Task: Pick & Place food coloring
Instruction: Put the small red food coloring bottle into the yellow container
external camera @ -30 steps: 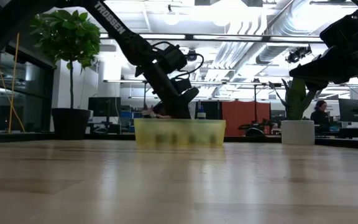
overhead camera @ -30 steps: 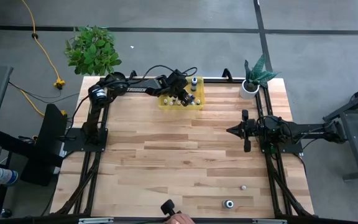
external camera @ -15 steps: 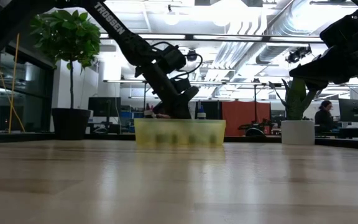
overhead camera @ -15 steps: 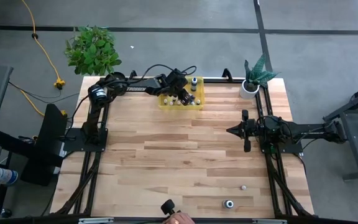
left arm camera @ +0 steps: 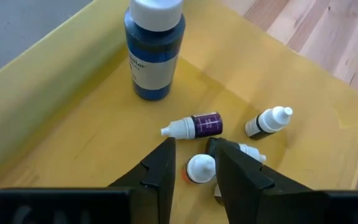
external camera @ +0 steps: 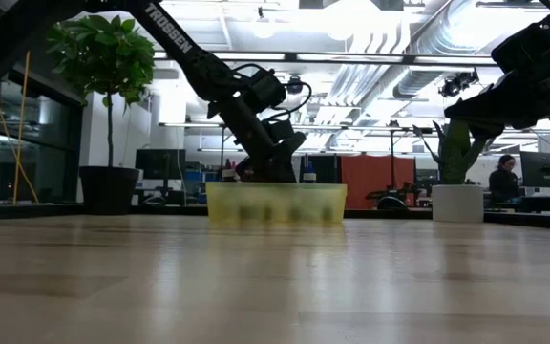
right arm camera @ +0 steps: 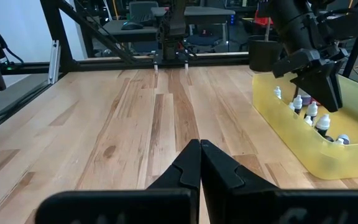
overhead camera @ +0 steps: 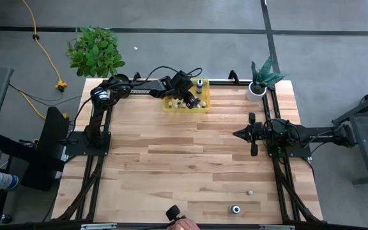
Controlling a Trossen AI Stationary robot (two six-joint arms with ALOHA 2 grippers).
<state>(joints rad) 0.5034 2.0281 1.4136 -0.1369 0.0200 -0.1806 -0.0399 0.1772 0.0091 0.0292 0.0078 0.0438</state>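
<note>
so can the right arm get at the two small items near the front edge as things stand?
Probably yes. The right gripper, shut, hangs over bare table, and nothing stands between it and the two small items. Reach itself is unproven.

The left arm reaches across the far edge of the surface, its wrist bent steeply down so the left gripper [overhead camera: 185,101] points downward, fingers [left arm camera: 160,171] parted by a narrow gap. The right arm stretches level above the right side, its right gripper [overhead camera: 238,134] pointing inward with fingers pressed together.
</note>
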